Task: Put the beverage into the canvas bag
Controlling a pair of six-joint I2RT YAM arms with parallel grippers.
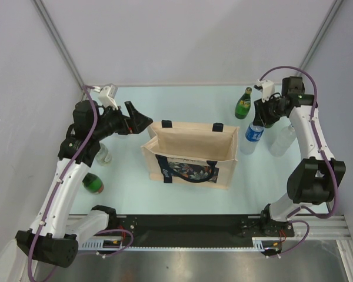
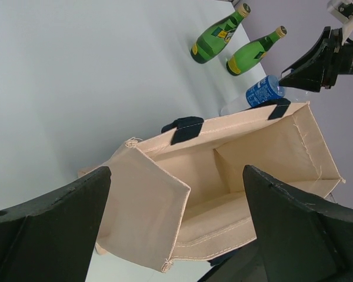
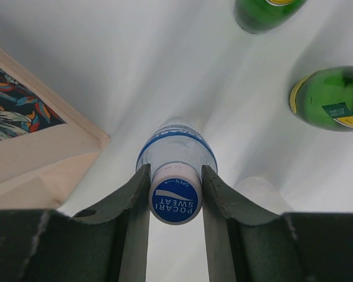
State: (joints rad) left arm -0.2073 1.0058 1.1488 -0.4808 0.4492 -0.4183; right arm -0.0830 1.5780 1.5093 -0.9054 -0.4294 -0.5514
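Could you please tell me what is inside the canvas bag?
The canvas bag looks empty: the left wrist view shows only bare canvas walls, no bottle. Its floor is partly covered by the near wall and the fingers of the left gripper. The Pocari Sweat bottle stands outside.

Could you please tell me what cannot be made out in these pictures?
- Right wrist view: two green glass bottles, cut off by the top and right edges.
- Top view: another green glass bottle, half hidden under the left arm.
- Left wrist view: parts of the beige navy-handled canvas bag, behind the open left gripper's black fingers.
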